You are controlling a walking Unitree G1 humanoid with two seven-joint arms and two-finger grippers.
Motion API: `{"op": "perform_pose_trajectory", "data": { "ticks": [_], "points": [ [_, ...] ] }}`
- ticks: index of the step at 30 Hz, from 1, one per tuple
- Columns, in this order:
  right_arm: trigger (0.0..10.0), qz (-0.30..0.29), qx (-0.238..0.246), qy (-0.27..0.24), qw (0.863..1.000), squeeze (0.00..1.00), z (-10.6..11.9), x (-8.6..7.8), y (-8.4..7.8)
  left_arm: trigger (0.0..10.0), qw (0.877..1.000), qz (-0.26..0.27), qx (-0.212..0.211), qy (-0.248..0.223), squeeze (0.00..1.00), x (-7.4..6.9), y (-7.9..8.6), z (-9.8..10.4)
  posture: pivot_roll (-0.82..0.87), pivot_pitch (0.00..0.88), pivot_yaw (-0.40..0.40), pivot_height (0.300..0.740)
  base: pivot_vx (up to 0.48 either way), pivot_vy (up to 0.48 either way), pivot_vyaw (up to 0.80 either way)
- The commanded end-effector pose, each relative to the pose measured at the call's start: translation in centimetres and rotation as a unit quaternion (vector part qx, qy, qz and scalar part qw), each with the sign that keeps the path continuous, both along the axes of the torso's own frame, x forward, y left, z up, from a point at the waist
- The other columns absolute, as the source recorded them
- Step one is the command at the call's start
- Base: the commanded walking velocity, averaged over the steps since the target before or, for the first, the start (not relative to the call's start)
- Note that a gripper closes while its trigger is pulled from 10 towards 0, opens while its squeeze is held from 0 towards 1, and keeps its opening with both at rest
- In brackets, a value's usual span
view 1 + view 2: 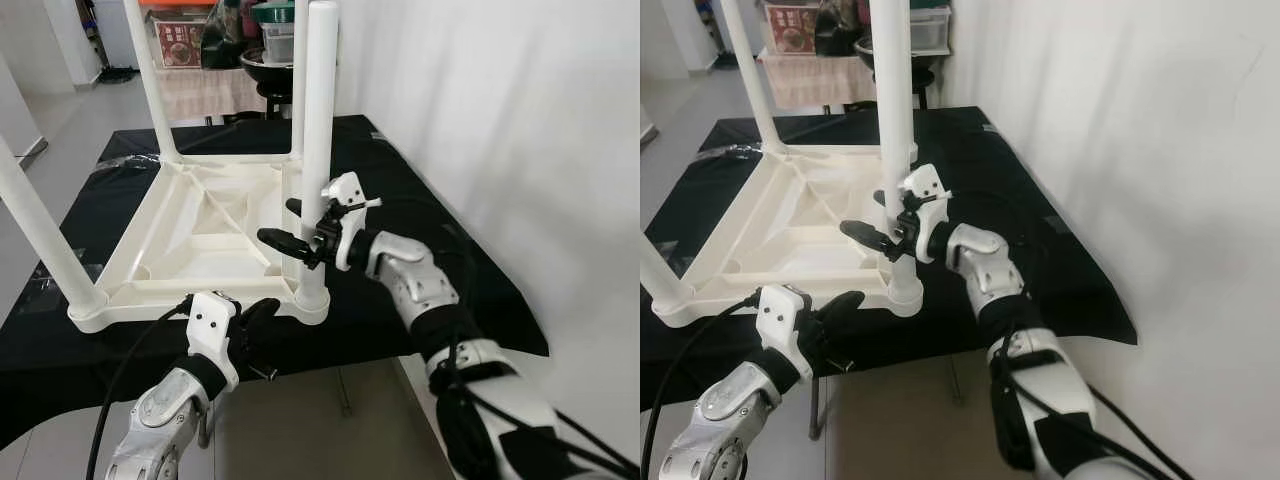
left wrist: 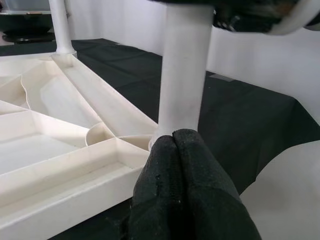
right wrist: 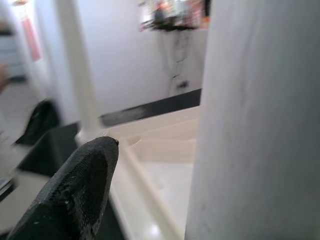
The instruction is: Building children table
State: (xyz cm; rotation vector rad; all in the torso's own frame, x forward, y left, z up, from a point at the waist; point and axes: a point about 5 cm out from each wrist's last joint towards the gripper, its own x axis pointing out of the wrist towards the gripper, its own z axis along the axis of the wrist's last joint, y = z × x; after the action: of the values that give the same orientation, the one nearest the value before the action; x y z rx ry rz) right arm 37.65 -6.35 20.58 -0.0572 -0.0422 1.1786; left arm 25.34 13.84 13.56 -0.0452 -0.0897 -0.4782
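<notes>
Here, a white plastic children's table (image 1: 190, 235) lies upside down on a black cloth (image 1: 420, 200) covering a work surface beside a white wall (image 1: 500, 100); its ribbed underside faces up and white legs stand upright from the corners. The near right leg (image 1: 318, 140) sits in its corner socket at the table's front edge. Right gripper (image 1: 290, 225) is at this leg's lower part, fingers spread apart, one black finger (image 3: 75, 190) on the inner side over the tabletop underside, the leg between the two; whether the pads touch it cannot be told. Left gripper (image 1: 262, 318) hovers low in front of the same corner, fingers pressed together on nothing, tips (image 2: 177, 150) just beside the leg's base. Cluttered shelves (image 1: 200, 40) stand beyond the far legs.
</notes>
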Motion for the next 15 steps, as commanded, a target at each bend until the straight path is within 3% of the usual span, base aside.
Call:
{"op": "perform_pose_trajectory", "data": {
  "ticks": [1,3,7,8,9,15],
  "points": [
    [10.0,0.048,-0.014,0.008,0.999,0.00,-0.5,-0.5,0.7,10.0,1.000,0.000,0.004,0.005,0.00,-0.2,-0.2,-0.2,0.07,0.000,-0.059,0.740,0.000,0.000,0.00],
    [10.0,0.092,-0.031,0.023,0.995,0.00,-0.8,-0.8,0.0,10.0,1.000,0.001,0.004,0.005,0.00,-0.4,-0.2,-0.1,0.07,0.000,-0.058,0.740,0.000,0.000,0.00],
    [10.0,0.110,-0.040,0.034,0.993,0.00,-0.8,-0.7,-0.7,10.0,1.000,0.001,0.004,0.006,0.00,-0.5,-0.2,-0.1,0.08,0.000,-0.058,0.740,0.000,0.000,0.00],
    [7.5,0.101,-0.032,0.040,0.994,0.00,-0.6,-0.5,-1.0,10.0,1.000,0.001,0.004,0.007,0.00,-0.7,-0.2,-0.1,0.08,0.000,-0.058,0.740,0.000,0.000,0.00],
    [0.0,0.095,-0.021,0.048,0.994,0.00,-0.4,-0.3,-1.3,10.0,1.000,0.001,0.004,0.007,0.00,-0.7,-0.2,-0.1,0.08,0.000,-0.058,0.740,0.000,0.000,0.00],
    [0.0,0.092,-0.006,0.061,0.994,0.00,-0.6,-0.2,-2.1,10.0,1.000,0.001,0.004,0.008,0.00,-0.9,-0.1,-0.1,0.08,0.000,-0.055,0.740,0.000,0.000,0.00]
  ]
}}
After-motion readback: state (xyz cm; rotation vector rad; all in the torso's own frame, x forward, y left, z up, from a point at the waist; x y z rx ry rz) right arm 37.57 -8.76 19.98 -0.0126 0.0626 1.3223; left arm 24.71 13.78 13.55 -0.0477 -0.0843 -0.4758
